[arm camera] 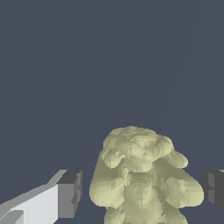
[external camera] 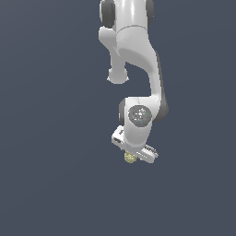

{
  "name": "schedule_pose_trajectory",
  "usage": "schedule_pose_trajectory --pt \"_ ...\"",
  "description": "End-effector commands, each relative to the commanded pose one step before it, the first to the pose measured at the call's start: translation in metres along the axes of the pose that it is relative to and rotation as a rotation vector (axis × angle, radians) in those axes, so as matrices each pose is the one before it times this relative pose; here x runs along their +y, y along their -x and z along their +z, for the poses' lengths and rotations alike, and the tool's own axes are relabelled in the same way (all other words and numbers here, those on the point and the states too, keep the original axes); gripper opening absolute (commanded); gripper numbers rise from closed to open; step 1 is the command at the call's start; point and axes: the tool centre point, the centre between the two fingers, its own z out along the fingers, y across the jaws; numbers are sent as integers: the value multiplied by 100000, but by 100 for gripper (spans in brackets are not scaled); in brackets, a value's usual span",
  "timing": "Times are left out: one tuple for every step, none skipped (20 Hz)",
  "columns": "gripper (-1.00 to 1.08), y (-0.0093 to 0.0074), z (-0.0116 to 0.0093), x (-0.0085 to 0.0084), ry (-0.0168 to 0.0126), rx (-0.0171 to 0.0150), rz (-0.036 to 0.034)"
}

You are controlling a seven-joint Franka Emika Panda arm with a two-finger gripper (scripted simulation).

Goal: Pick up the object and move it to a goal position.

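The lump point(arm camera: 142, 175) is sitting squarely between the fingers point(arm camera: 70, 192), which are standing wide, a gap showing either side; neither pad is touching it.

A flat, plain slate-blue backdrop point(external camera: 50, 138) fills both views edge to edge — no walls, floor line, furniture or windows can be made out. Lighting is even and soft; a faint diagonal seam may cross the wrist view — too dim to confirm.
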Motion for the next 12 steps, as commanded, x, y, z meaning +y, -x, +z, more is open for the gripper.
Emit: schedule_pose_trajectory --pt "100 31 1145 4 -7 20 79" --pt "100 -16 263 10 -2 8 48" --pt "100 -9 177 -19 0 0 0" --pt "100 -22 86 -21 0 0 0" --pt "100 -35 -6 -24 0 0 0" --pt "100 -36 -67 -20 0 0 0" --pt "100 -12 -30 -6 0 0 0" --pt "-100 0 0 0 0 0 0" --pt "-100 0 0 0 0 0 0" --pt "-100 0 0 0 0 0 0" --pt "-100 0 0 0 0 0 0" --pt "-100 0 0 0 0 0 0"
